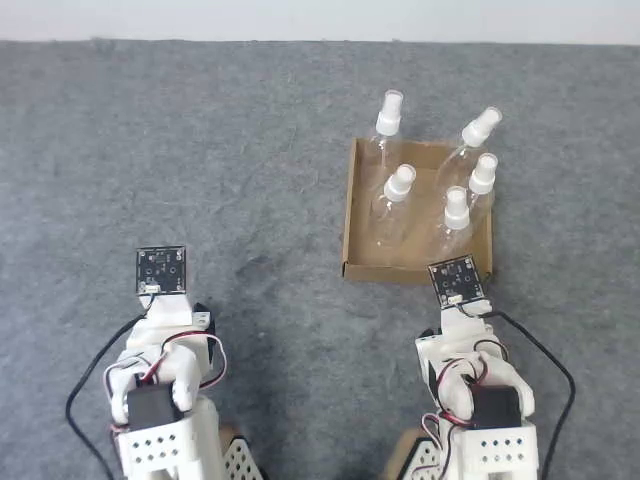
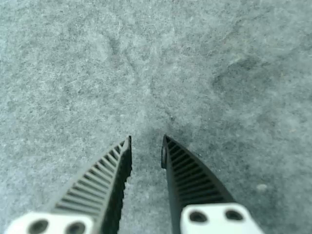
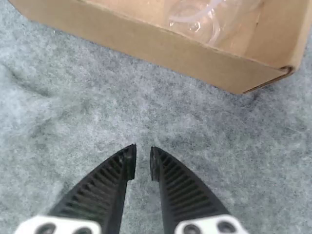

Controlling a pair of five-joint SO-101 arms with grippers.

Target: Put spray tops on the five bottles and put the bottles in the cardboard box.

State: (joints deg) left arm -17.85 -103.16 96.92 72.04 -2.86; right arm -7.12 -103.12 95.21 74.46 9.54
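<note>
The cardboard box sits on the grey carpet at the right of the table. Inside it stand several clear bottles, each with a white spray top, among them one at the back, one in the middle and one at the front. My right arm rests just in front of the box's near wall. Its gripper is empty with only a thin slit between the tips, facing the box wall; a clear bottle base shows behind the wall. My left gripper hangs slightly open and empty over bare carpet.
My left arm is folded back at the lower left, far from the box. Grey carpet covers the table, with wide free room left of the box. Cables loop beside both arm bases.
</note>
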